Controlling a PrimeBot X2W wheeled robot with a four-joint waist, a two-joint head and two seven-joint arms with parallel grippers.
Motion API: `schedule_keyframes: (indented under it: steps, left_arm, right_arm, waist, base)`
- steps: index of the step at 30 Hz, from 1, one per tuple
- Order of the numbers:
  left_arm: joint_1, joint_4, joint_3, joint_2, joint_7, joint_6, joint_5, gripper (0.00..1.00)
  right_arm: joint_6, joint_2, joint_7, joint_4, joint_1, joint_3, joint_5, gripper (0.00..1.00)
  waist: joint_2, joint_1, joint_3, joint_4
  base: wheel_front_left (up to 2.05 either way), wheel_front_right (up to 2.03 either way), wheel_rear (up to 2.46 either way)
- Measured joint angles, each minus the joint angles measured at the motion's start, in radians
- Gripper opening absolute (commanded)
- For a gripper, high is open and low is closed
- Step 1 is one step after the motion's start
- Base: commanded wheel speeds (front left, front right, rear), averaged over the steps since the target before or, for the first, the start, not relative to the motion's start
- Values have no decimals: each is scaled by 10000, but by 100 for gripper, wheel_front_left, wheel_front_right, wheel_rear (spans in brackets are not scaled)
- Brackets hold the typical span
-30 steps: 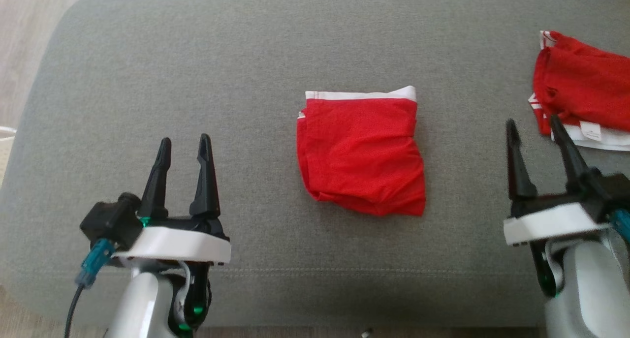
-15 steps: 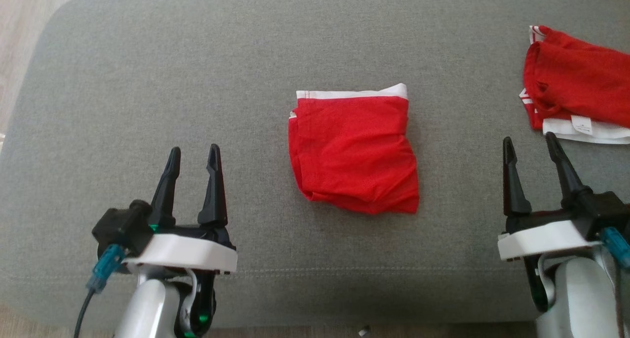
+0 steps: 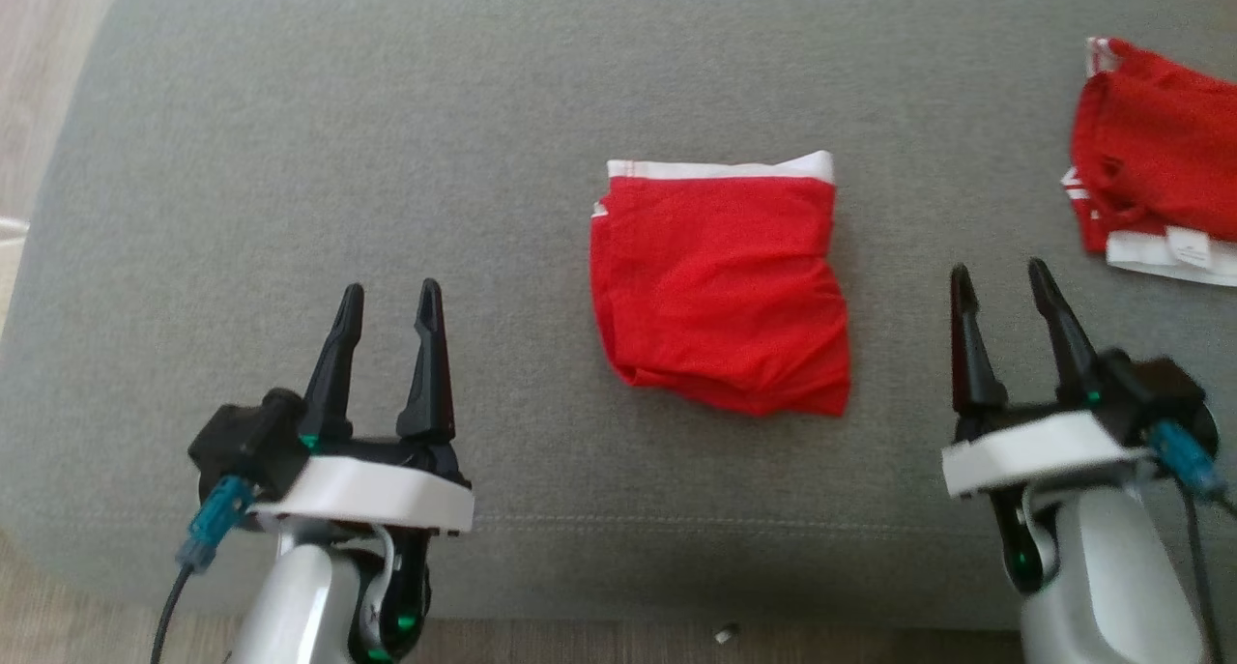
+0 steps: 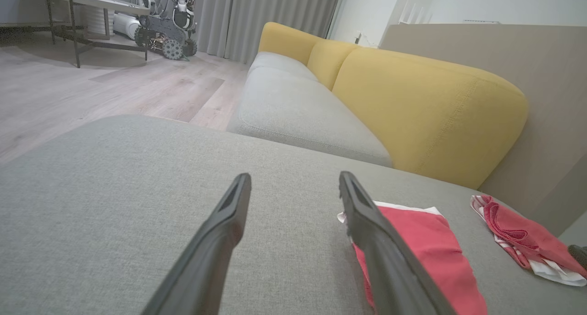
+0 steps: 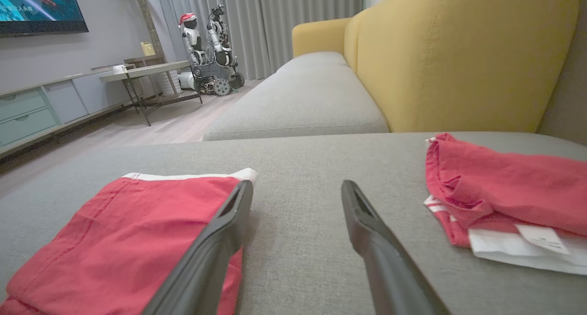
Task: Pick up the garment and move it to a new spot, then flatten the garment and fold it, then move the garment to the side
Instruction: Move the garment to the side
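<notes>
My left gripper [image 3: 391, 290] and right gripper [image 3: 999, 270] both stand open, empty. The folded garment [image 3: 720, 287] lies between them, and a red heap [image 3: 1150, 152] lies ahead-right of my right.

- A broad grey woven-fabric cushion [image 3: 387, 113], with a stitched seam along its near edge.
- A second crumpled red garment with a white band [image 3: 1160, 152] lying near the cushion's right edge (label showing).
- A sofa with mustard-yellow padded backrests [image 4: 426, 108] and a long grey seat [image 5: 302, 99].
- Pale wood-plank floor [image 4: 91, 95] and grey pleated curtains [image 5: 298, 12].
- Another wheeled robot [image 5: 211, 53] by the curtains, beside a slim-legged table [image 5: 142, 72].
- A wall-mounted screen [image 5: 41, 8] above a low pale-green drawer cabinet [image 5: 27, 113].
</notes>
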Motion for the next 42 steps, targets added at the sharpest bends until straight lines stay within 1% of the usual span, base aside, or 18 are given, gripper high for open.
schedule_keyframes:
  steps: [6,9,14,18,27,28,29,32,35,39,42]
  left_arm:
    - [-185,-44,-128,-2,0,44,0,100]
    - [-207,-44,-184,-2,0,46,-2,100]
    - [-384,-40,-255,-2,0,73,-21,100]
    - [-465,-38,-347,-4,0,73,-21,100]
    - [-557,-48,-499,-4,0,161,-19,100]
    - [-557,-50,-504,-4,0,163,-19,100]
    - [-557,-50,-514,-4,0,165,-19,100]
    - [-557,-50,-523,-4,0,174,-19,100]
    - [-557,-50,-508,-4,0,173,-19,100]
    - [-560,-63,-485,-2,0,155,-8,100]
    - [-616,-79,-458,-2,0,75,140,100]
  right_arm:
    - [0,-40,548,1020,-816,153,700,100]
    - [0,-52,757,1526,-1025,301,1315,100]
    - [0,-75,1080,2184,-1434,876,2445,100]
    - [0,-155,1298,2638,-1816,1244,3080,100]
    - [0,-380,1701,3877,-2497,1852,3570,100]
    - [0,-435,1697,3942,-2565,1944,3568,46]
    - [0,-491,1664,3988,-2617,2033,3565,0]
    - [0,-690,1386,4159,-2771,2403,3312,0]
    - [0,-863,903,4278,-2840,2709,2700,0]
    - [2,-1145,447,4242,-3142,2963,1862,0]
    - [2,-1390,326,3971,-3512,3143,1505,0]
  waist:
    - [0,0,322,329]
    - [0,0,479,499]
    - [0,0,705,780]
    - [0,0,837,967]
    - [0,0,1040,1259]
    - [0,0,1066,1274]
    - [0,0,1085,1285]
    - [0,0,1085,1267]
    - [0,0,1045,1144]
    - [0,0,985,845]
    - [0,0,988,526]
  base:
    - [0,0,0]
    - [0,0,0]
    - [0,0,0]
    - [0,0,0]
    - [0,0,0]
    - [0,0,0]
    - [0,0,0]
    - [0,0,0]
    - [0,0,0]
    - [0,0,0]
    - [0,0,0]
